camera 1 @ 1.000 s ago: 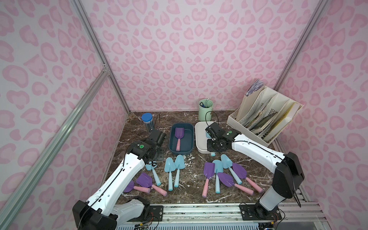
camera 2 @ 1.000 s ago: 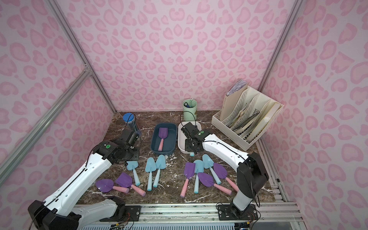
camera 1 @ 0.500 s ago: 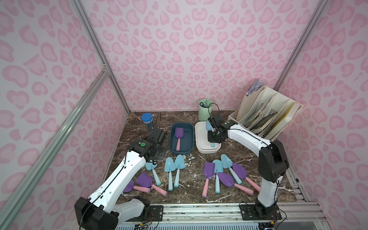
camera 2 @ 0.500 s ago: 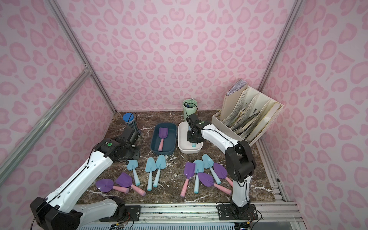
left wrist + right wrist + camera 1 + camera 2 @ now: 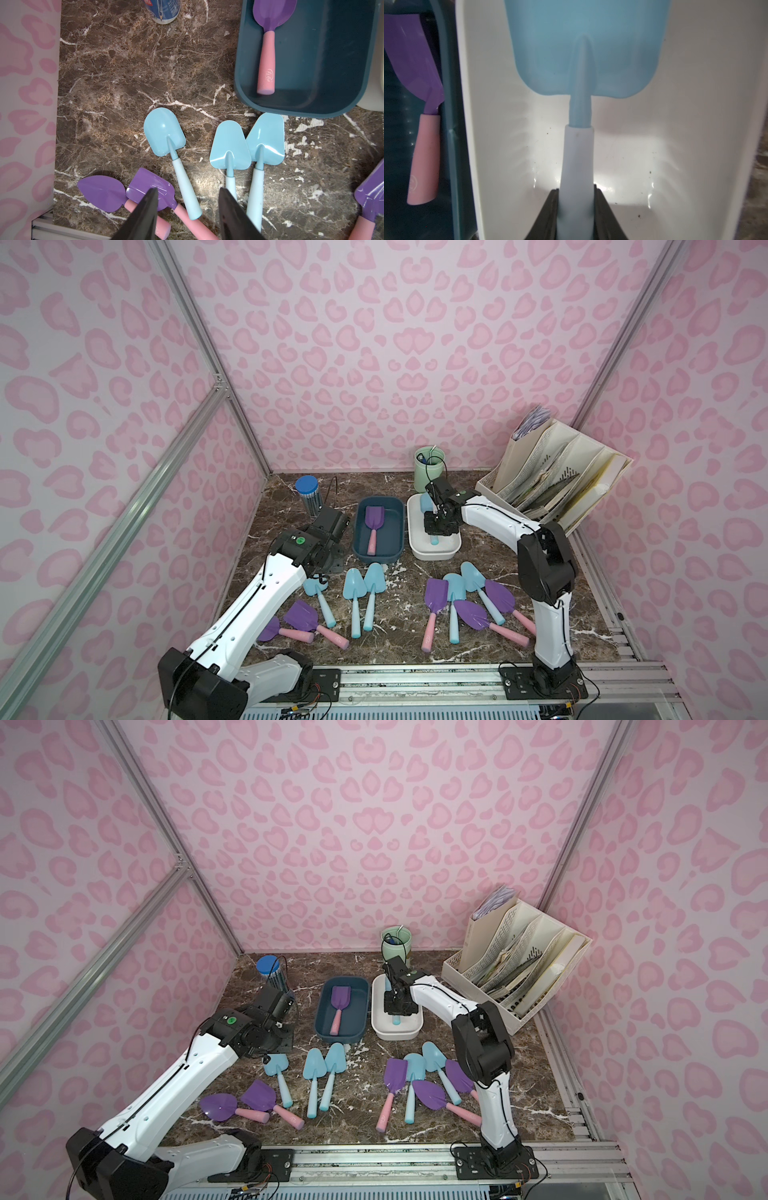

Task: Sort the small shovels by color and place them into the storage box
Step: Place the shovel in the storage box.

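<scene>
Light blue plastic, the square-bladed toy shovel (image 5: 587, 52) sat inside the white rectangular storage box (image 5: 695, 104), its handle clamped by the right gripper (image 5: 576, 193). Beside it, toward the back edge of the marble tabletop (image 5: 124, 72), the dark blue box (image 5: 332, 62) held a purple-bladed, pink-handled shovel (image 5: 268, 52) whose embossed handle logo could not be read. The left gripper (image 5: 188, 189) hung with jaws apart, holding nothing, over loose shovels (image 5: 228, 143) near the front left corner.
</scene>
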Robot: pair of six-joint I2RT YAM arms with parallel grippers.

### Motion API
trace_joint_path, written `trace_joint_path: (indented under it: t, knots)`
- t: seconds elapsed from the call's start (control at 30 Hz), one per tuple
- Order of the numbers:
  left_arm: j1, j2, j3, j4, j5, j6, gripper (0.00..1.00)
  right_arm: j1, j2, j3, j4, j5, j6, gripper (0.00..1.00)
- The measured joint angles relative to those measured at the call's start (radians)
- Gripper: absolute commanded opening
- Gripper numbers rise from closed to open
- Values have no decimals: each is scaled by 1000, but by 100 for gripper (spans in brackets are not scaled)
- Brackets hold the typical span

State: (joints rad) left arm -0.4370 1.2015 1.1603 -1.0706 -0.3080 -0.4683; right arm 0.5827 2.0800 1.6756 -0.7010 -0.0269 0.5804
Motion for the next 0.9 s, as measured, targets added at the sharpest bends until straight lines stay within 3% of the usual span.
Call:
trace_joint_path:
  t: [0.37, 0.9]
  knots:
    - [0, -2, -14, 3, 0, 5, 52, 17, 67, 26, 16, -18, 19, 16]
    - [0, -15, -21, 5, 1, 8, 52, 22, 38, -9, 29, -18, 43, 15]
